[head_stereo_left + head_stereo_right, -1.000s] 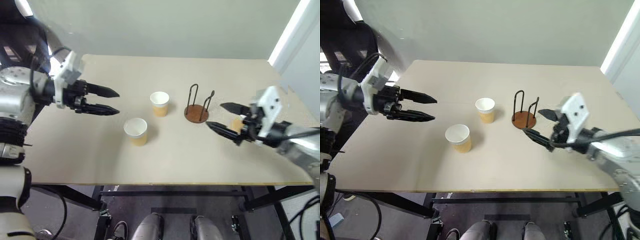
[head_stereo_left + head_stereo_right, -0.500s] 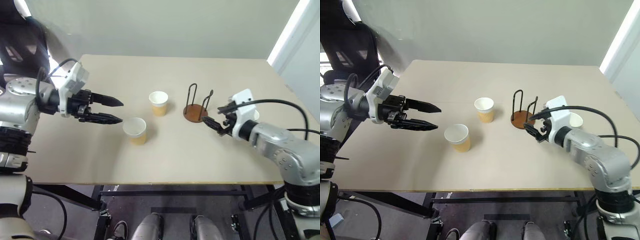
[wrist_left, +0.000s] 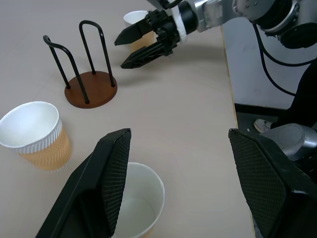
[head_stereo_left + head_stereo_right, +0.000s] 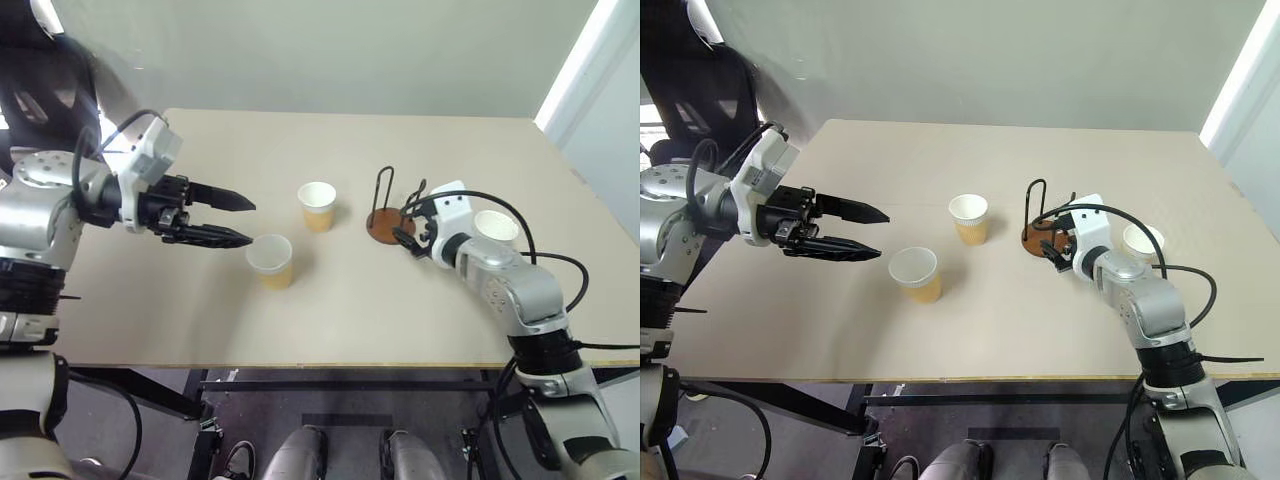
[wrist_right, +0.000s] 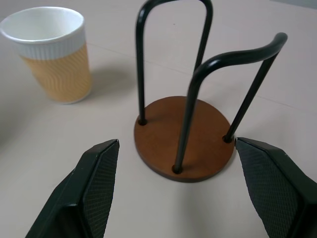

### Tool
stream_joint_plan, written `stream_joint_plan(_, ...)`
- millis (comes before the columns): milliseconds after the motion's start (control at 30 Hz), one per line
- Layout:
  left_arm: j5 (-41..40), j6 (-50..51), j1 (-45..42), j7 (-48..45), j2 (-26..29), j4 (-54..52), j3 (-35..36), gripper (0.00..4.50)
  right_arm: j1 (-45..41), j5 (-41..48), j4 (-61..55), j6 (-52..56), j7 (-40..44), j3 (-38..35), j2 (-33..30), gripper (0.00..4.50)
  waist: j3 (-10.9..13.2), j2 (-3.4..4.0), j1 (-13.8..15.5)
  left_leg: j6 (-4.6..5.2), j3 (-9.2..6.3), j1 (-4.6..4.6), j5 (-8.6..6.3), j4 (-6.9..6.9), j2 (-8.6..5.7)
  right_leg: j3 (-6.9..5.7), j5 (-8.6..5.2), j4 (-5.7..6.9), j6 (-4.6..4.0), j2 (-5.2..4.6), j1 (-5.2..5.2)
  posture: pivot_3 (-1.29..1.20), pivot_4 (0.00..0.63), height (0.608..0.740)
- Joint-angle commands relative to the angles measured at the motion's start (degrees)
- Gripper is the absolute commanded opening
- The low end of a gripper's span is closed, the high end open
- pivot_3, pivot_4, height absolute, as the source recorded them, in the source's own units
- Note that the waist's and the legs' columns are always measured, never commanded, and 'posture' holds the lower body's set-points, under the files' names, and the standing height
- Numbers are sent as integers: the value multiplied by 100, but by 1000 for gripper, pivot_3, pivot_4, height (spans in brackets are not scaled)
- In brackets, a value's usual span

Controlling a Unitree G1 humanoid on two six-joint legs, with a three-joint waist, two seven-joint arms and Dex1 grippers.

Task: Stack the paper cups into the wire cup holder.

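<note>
With both grippers, left [image 4: 248, 222] and right [image 4: 402, 224], spread wide and empty, the right should straddle the wire cup holder squarely (holder [image 4: 392, 226] stands empty at the right gripper's tips) before closing gently.

1. We take the wire cup holder [image 4: 392, 213] as our landmark; it stands upright on the desk [image 4: 330, 320], near the middle and a little to the right.
2. To the left of the holder, near it, stands one paper cup [image 4: 318, 206].
3. Further left of the holder and nearer to us stands a second cup [image 4: 270, 261].
4. To the right of the holder, beyond the right arm, stands a third cup [image 4: 496, 229].
5. Our right gripper [image 4: 407, 229] sits just beside the holder, on its right and near side.
6. Our left gripper [image 4: 240, 222] hangs well to the left of the holder, just beside the second cup.
</note>
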Motion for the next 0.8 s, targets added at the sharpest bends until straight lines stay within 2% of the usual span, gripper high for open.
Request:
stream_joint_plan(33,37,147,60,-153,46,-323,337,3351,-232,-320,393,-504,100,42,175,3833,0,1,-5,-1,0,-1,0,-1,1,-1,1,0,-2,0,-1,0,150,740)
stream_joint_plan(400,83,475,418,-27,81,-804,720,3351,-963,-802,1934,-1782,287,-57,863,3833,1,3,-15,-13,-4,-3,5,-9,6,-7,8,2,-20,2,-10,0,150,740)
stream_joint_plan(533,123,562,516,-9,131,-899,842,3373,-1089,-866,2089,-1908,471,-18,966,2990,2,3,-10,-14,-9,-6,4,-10,6,-13,8,1,-27,2,-11,0,150,740)
stream_joint_plan(667,144,595,565,-19,133,-944,904,3373,-919,-859,1810,-1755,734,11,903,1584,2,3,-11,-18,-11,-9,1,-10,6,-17,11,0,-34,1,-11,0,150,740)
stream_joint_plan(800,233,575,483,-52,84,-870,859,3373,-478,-749,1034,-1379,1346,215,630,184,2,3,-6,-23,-18,-9,-1,-11,6,-26,9,0,-38,1,-8,0,150,740)
